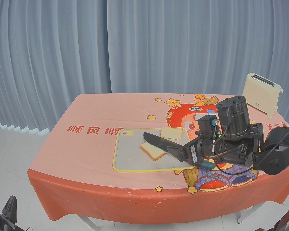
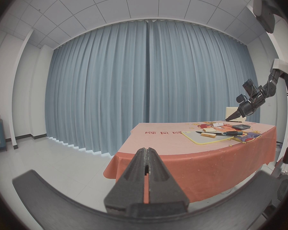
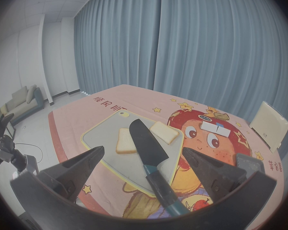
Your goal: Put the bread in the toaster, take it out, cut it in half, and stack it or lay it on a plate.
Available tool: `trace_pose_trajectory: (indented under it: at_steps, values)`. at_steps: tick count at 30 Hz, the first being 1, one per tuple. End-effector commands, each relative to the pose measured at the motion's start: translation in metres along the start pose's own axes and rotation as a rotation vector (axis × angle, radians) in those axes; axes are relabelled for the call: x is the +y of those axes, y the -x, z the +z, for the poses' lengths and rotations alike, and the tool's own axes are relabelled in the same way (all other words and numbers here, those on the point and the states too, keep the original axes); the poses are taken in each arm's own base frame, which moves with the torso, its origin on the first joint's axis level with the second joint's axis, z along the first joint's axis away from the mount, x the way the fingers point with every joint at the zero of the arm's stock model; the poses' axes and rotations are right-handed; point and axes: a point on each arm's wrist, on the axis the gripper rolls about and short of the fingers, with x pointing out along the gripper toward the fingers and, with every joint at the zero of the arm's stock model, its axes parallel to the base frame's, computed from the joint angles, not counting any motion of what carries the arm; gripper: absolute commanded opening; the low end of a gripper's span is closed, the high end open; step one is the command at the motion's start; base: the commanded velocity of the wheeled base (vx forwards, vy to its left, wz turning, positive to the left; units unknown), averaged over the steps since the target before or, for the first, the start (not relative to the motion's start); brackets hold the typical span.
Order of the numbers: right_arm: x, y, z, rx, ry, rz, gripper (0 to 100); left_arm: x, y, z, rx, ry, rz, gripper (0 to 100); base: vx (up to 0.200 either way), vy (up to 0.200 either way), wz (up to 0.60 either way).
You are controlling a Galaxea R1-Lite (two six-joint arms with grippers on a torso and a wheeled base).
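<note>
On a pink-clothed table (image 1: 86,151), two bread halves lie on a yellow-rimmed cutting board (image 1: 128,159): one half (image 1: 153,150) near its centre, the other half (image 1: 171,133) at its 1 o'clock corner. A black-bladed knife (image 1: 154,141) lies between them, its handle pointing to 4 o'clock. The right gripper (image 3: 142,150) hangs above the knife, fingers spread wide and holding nothing. The cream toaster (image 1: 261,94) stands at 2 o'clock from the board, and the left gripper (image 2: 146,154) is pressed closed and empty, low and well apart from the table.
</note>
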Motion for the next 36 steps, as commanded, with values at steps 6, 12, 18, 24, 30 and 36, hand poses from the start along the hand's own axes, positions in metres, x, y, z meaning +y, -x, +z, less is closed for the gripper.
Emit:
trace_pose_trajectory:
  at_steps: [6, 12, 18, 24, 30, 36]
  values:
    - [-0.008, -0.002, 0.0, 0.008, -0.014, -0.006, 100, 0.0, -0.002, -0.005, 0.023, 0.0, 0.001, 0, 0.0, 0.0, 0.0]
    - [-0.017, -0.013, -0.015, 0.076, -0.013, 0.013, 100, 0.0, -0.002, -0.005, 0.023, 0.0, 0.001, 0, 0.0, 0.0, 0.0]
    - [-0.024, -0.02, -0.031, 0.14, 0.007, 0.051, 100, 0.0, -0.002, -0.005, 0.023, 0.0, 0.001, 0, 0.0, 0.0, 0.0]
    - [-0.031, -0.032, -0.038, 0.176, 0.026, 0.04, 100, 0.0, -0.002, -0.005, 0.023, 0.0, 0.001, 0, 0.0, 0.0, 0.0]
    - [-0.031, -0.04, -0.043, 0.196, 0.027, 0.038, 100, 0.0, -0.002, -0.005, 0.023, 0.0, 0.001, 0, 0.0, 0.0, 0.0]
    - [-0.032, -0.045, -0.042, 0.198, 0.025, 0.035, 0, 0.0, -0.002, -0.005, 0.023, 0.0, 0.001, 0, 0.0, 0.0, 0.0]
